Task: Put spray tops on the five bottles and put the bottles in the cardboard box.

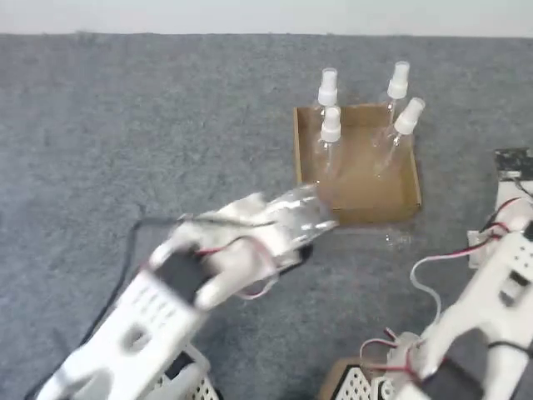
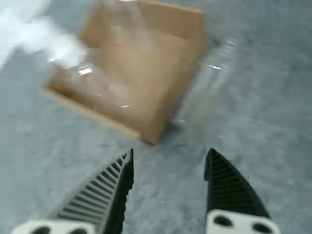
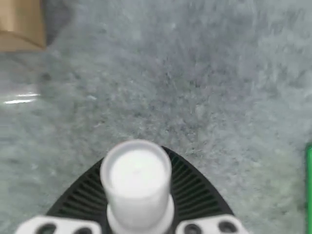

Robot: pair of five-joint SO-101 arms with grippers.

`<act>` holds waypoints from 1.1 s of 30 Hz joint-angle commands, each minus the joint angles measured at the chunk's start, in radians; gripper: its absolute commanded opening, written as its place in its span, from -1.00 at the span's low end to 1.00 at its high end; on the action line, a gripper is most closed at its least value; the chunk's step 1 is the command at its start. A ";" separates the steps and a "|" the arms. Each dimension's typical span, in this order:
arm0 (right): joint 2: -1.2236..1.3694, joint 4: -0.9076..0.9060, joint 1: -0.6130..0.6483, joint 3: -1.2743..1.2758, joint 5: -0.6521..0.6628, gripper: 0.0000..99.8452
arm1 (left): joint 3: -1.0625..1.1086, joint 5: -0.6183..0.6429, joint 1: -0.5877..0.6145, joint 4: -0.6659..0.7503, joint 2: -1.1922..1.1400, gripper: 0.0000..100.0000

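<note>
On grey carpet point(image 1: 125, 125) under a pale wall point(image 1: 250, 15), the left gripper point(image 2: 169, 153) hangs spread and empty near the cardboard box point(image 1: 358, 206) of four topped bottles point(image 1: 330, 142), an uncapped clear bottle point(image 1: 391, 239) lies just beside the box, and the right gripper point(image 3: 139, 161) clamps a white spray top point(image 3: 136, 178).

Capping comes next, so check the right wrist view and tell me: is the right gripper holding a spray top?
Yes, the right gripper is shut on a white spray top.
</note>
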State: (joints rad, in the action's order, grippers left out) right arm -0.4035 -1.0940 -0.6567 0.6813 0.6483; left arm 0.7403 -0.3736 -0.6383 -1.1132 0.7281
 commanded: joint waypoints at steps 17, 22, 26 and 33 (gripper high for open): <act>0.194 0.165 -0.142 -0.031 0.014 -0.99 | -0.728 -0.031 -0.169 -0.003 -1.043 -0.56; 0.194 0.162 -0.151 -0.031 0.018 -0.99 | -0.762 -0.032 -0.167 -0.002 -1.120 -0.56; 0.194 0.159 -0.151 -0.031 0.018 -0.99 | -0.762 -0.031 -0.167 -0.006 -1.163 -0.56; 0.194 0.159 -0.151 -0.031 0.018 -0.99 | -0.759 -0.023 -0.170 -0.052 -1.185 -0.57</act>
State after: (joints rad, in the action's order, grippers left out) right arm -0.2010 -0.9528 -0.7979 0.6813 0.6559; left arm 0.0023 -0.3951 -0.8009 -1.1285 -0.4580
